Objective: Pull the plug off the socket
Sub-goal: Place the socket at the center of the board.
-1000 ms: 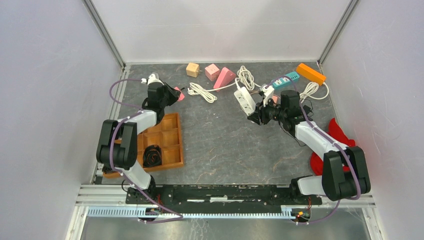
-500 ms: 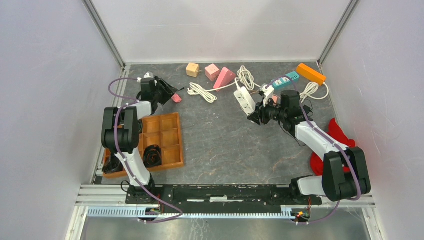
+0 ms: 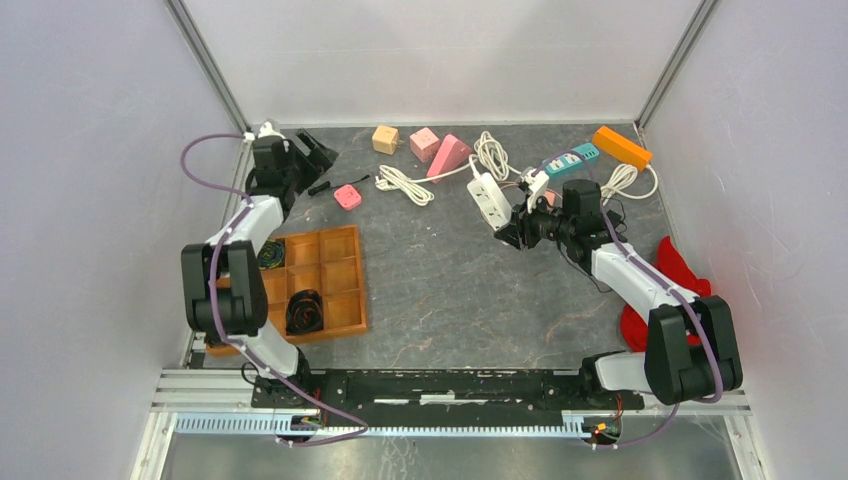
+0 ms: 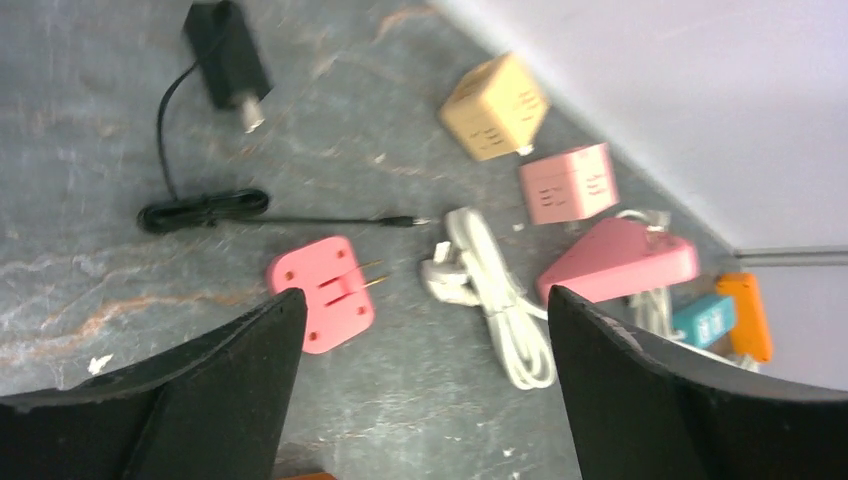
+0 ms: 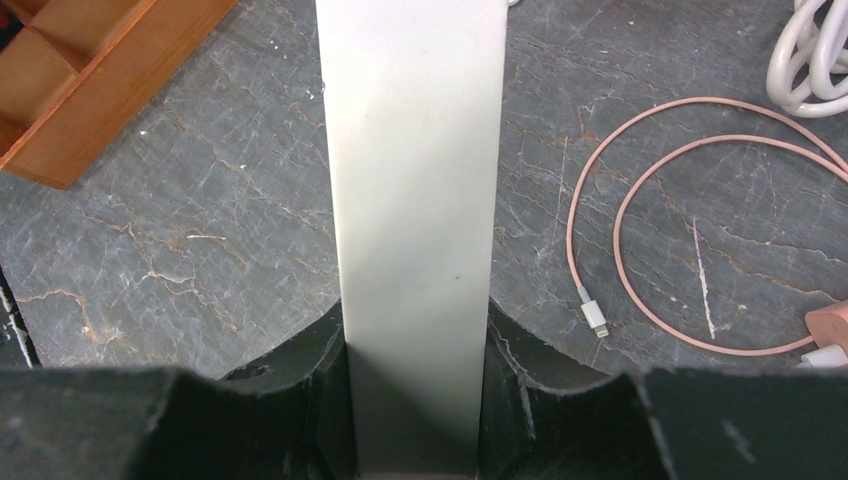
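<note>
Grey marbled worktop [image 3: 450, 290] bears the flat pink two-pronged plug [image 4: 321, 293], lying loose near the left fingers [image 4: 230, 380], spread wide and empty, while the right fingers [image 5: 300, 385] clamp the long white plastic socket strip [image 5: 415, 200].

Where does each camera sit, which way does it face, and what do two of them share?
Top external: fixed above and behind the bases, looking down on the grey marbled table; both whole arms show.
Left wrist: on the left arm, looking down past the open left tool at the flat pink plug.
Right wrist: on the right arm, looking along the white power strip clamped in the right tool.
Shared: top external and left wrist both show the pink plug.
</note>
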Robot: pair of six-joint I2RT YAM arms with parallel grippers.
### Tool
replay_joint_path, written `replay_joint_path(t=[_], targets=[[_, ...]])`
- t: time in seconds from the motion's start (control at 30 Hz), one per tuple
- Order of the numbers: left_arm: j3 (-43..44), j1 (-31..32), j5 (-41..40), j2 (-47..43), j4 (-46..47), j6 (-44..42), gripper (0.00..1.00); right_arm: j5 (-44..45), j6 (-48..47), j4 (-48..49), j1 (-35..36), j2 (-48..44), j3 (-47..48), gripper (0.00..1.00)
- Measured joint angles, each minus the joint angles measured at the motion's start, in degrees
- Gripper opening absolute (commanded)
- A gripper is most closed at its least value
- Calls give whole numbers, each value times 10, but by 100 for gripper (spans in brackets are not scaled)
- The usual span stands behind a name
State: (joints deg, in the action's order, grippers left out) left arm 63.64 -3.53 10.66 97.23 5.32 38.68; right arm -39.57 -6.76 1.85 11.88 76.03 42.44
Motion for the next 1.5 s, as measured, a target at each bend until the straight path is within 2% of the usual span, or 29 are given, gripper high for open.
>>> replay_joint_path(t=[0.2, 0.3, 0.47, 0.83, 1.17, 1.3, 1.5], targets=[[-5, 13, 23, -129, 3, -30, 100, -23, -7, -5, 0, 0, 8, 0], [-16, 47, 45, -201, 2, -60, 100, -42, -19, -8, 0, -3, 10, 0], [-18, 117, 60, -260, -45, -141, 100, -53, -50, -23, 0, -38, 10, 0], [-31, 259, -9, -224, -246, -274, 100, -17, -127, -33, -30, -142, 10, 0], [-37, 274, -57, -237, -286, -294, 100, -2, -153, -42, -92, -151, 10, 0], [-37, 278, -68, -237, -299, -294, 100, -14, -159, -50, -105, -123, 18, 0], [-37, 283, -76, -237, -305, -294, 100, -62, -158, -81, -109, 5, 55, 0]])
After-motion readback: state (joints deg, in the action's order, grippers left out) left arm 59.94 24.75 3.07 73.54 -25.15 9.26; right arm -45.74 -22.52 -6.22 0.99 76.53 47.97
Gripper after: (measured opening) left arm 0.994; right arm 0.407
